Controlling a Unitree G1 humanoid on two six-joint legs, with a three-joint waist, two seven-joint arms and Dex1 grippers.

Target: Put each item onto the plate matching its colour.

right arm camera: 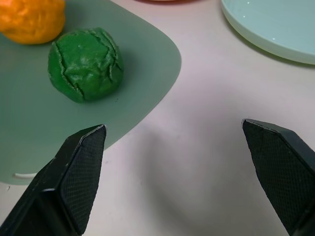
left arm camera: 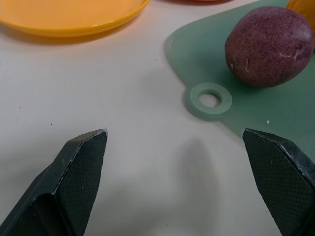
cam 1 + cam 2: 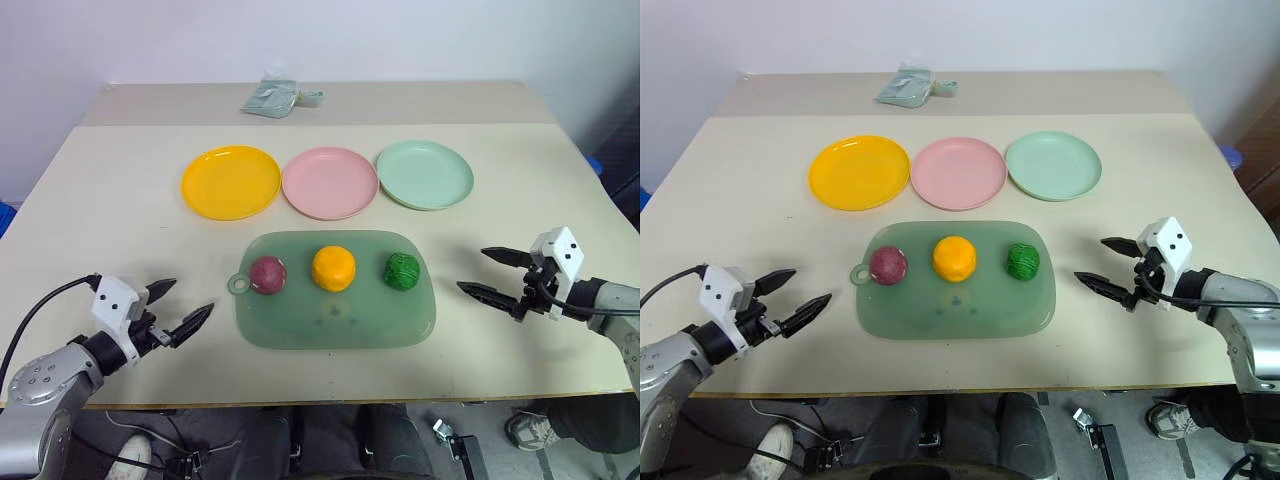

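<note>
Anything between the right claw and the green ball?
Nothing in the way: between the open right claw and the green ball lie bare table and the edge of the green tray, as the right wrist view shows.

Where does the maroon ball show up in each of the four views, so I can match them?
Left eye view: maroon ball at the tray's left end, beside the orange ball.
Right eye view: same spot, by the tray's handle ring.
Left wrist view: large, beyond the ring.
Right wrist view: not in it.
Shared landmark: the green tray.
</note>
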